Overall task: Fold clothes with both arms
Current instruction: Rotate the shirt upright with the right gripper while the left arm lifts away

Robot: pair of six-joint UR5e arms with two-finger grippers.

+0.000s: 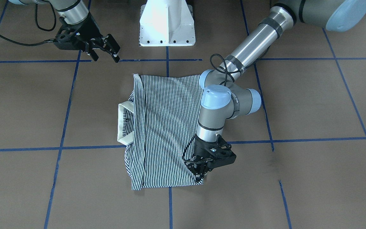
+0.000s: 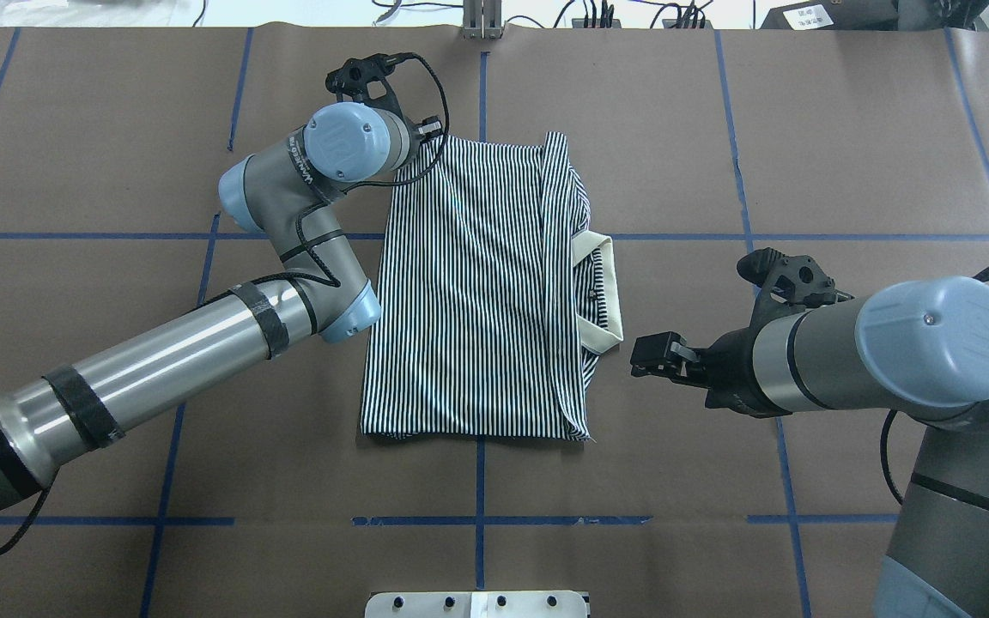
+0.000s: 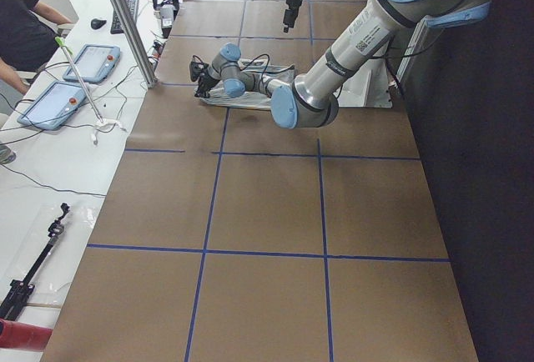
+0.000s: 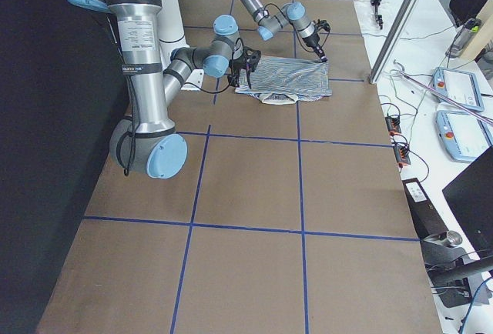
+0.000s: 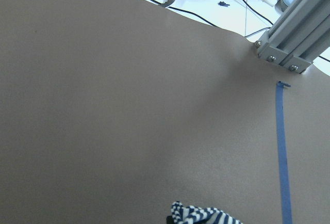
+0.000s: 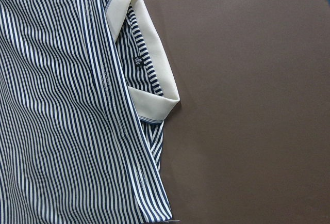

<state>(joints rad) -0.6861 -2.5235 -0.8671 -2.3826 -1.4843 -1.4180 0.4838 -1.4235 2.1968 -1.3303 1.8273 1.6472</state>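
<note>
Polo shirt [image 1: 167, 127], one, lies folded; left pincer [image 1: 199, 176] clamps its corner, right pincer [image 1: 106, 58] hangs spread apart.

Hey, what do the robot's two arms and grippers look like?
Left arm and right arm: silver-grey tubes, light blue joint caps, black cables. Black tape bands wrap the left arm's tube. Left gripper and right gripper are black, open-framed, two-fingered.
</note>
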